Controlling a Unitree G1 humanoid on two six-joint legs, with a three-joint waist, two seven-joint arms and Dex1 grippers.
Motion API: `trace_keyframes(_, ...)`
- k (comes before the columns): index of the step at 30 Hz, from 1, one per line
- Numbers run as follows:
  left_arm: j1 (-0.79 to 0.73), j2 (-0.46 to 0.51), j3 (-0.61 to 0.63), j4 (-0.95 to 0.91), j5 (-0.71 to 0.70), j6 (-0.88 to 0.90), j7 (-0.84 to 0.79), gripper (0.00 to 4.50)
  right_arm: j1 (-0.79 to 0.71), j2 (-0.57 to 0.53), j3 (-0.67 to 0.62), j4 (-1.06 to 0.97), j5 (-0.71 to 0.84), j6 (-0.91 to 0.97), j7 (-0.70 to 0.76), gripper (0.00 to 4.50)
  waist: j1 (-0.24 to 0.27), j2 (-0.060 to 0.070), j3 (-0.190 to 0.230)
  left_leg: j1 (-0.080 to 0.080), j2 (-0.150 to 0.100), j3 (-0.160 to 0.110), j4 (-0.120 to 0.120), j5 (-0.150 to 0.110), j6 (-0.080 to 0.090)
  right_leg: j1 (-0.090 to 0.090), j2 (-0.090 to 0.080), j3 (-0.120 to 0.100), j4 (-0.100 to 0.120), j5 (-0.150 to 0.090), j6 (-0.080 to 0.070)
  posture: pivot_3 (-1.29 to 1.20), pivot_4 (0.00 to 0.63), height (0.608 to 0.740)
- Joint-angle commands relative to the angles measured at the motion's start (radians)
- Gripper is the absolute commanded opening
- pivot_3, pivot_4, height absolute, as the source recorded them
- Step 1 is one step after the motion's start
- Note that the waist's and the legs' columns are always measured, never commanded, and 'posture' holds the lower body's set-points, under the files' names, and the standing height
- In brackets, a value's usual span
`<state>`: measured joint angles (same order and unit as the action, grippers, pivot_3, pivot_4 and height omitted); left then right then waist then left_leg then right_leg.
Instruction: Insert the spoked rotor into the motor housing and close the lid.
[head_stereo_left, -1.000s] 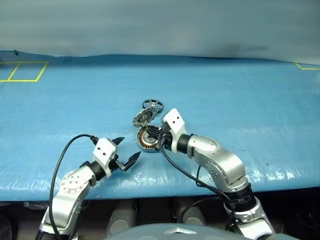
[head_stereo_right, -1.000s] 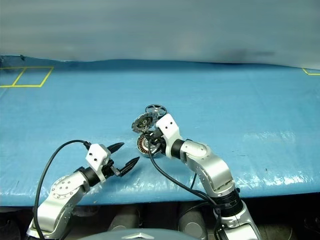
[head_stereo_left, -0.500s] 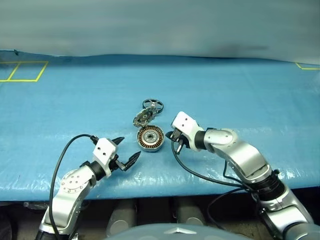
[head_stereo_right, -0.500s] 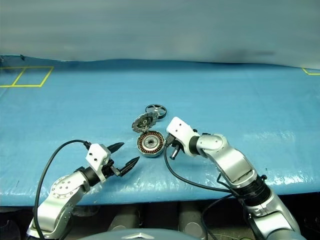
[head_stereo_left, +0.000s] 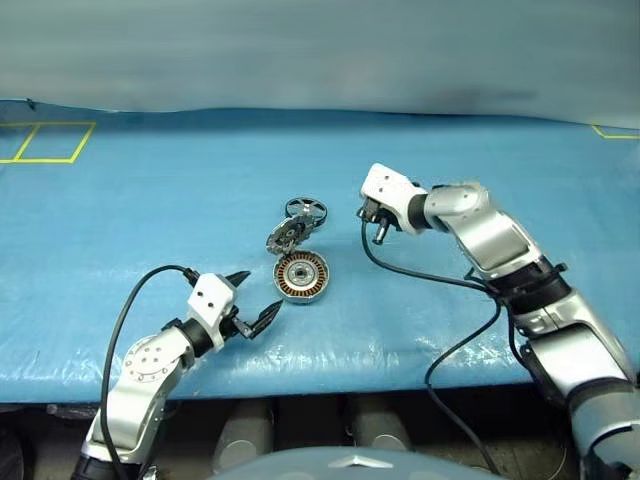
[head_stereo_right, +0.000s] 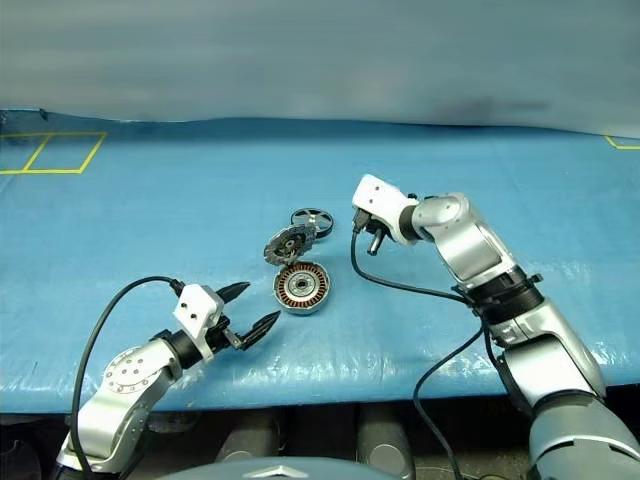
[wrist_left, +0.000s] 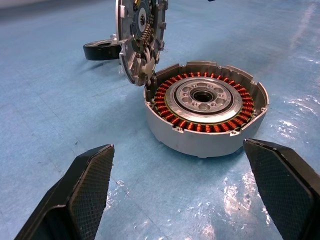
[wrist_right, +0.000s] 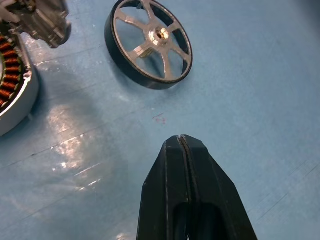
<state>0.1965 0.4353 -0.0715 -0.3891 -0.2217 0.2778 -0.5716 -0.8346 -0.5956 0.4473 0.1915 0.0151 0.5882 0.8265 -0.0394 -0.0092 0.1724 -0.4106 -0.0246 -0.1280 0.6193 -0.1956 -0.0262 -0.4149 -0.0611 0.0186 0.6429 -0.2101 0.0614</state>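
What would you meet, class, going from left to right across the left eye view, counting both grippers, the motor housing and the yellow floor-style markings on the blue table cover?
Yellow marking → left gripper → motor housing → right gripper → yellow marking at the far edge.

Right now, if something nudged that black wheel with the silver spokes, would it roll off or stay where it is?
The spoked rotor lies flat on the blue table cover, so a nudge would probably slide it rather than roll it. It looks like rigid metal, so it likely won't bend. Its open spokes suggest it is fairly light for its size.
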Motion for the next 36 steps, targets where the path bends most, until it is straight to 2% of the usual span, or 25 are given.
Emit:
trace_keyframes(1,0.002,0.007,-0.002,-0.011,0.008,-0.023,-0.007,4.5,-0.084,0.052,0.006,0.126,-0.054,-0.1,0.012,0.02,0.001,0.0,0.0,0.0,0.0,0.0,0.0,0.0,0.0,0.0,0.0,0.0,0.0,0.0,0.0,0.0,0.15,0.74)
trace_keyframes(12,0.025,0.005,0.005,-0.021,0.012,-0.032,-0.006,4.5,-0.264,0.227,0.002,0.503,-0.147,-0.299,0.038,0.02,-0.002,0.001,0.001,0.001,0.0,0.0,0.0,0.0,0.0,0.0,0.0,0.0,0.001,0.001,0.001,0.0,0.15,0.74)
trace_keyframes(21,0.041,-0.001,0.005,-0.026,0.012,-0.043,0.0,4.5,-0.344,0.295,-0.008,0.685,-0.2,-0.403,0.057,0.02,-0.007,0.003,0.001,0.001,0.0,0.0,-0.002,0.0,0.0,-0.001,0.001,0.0,0.001,0.005,-0.002,0.0,0.15,0.74)
trace_keyframes(27,0.049,-0.005,0.001,-0.024,0.012,-0.051,0.004,4.5,-0.374,0.31,0.008,0.747,-0.247,-0.447,0.062,1.78,-0.013,0.004,0.002,0.001,0.0,0.0,-0.002,0.0,0.0,-0.001,0.001,0.0,0.001,0.005,-0.002,0.0,0.15,0.74)
trace_keyframes(36,0.055,-0.016,-0.005,-0.017,0.015,-0.062,0.008,4.5,-0.445,0.359,-0.023,0.851,-0.267,-0.476,0.07,1.78,-0.026,0.004,0.002,0.003,0.0,0.0,-0.004,0.0,-0.001,-0.001,0.001,0.001,0.002,0.005,-0.002,0.0,0.15,0.74)
